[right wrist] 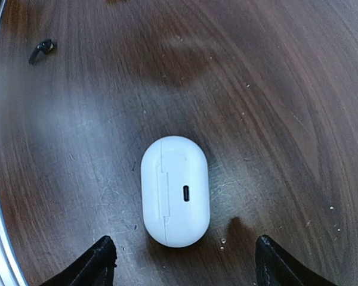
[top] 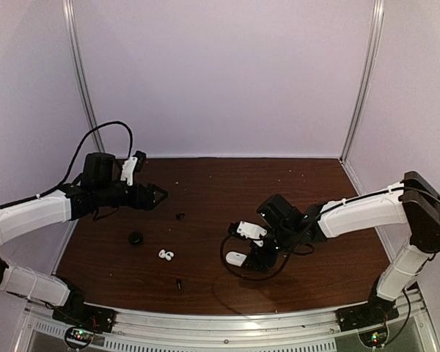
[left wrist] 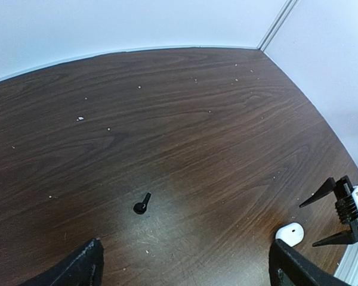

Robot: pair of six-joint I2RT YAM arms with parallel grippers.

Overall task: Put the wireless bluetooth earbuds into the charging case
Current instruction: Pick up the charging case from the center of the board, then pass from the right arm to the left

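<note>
Table (top: 301, 191): dark wood, carries everything.

Right arm (top: 359, 209): reaches in low toward the middle of the table. Right gripper (right wrist: 182, 265) is released, jaws apart and touching nothing, one finger to each side of the near end of the charging case (right wrist: 175, 190).

Left arm (top: 37, 216): raised over the far left. Left gripper (left wrist: 188, 271) is spread wide and holds nothing.

Charging case: lies flat just ahead of the right gripper. Its long axis points away from that gripper, so the jaws would close across its narrow width. Port faces up, no hollows show, so the lid looks shut.

Earbuds (top: 166, 255): lie together on the table, left of the case, well apart from it. Neither is in the case yet.

Judgement: right arm is nearer the case. Next move is to grip it.
</note>
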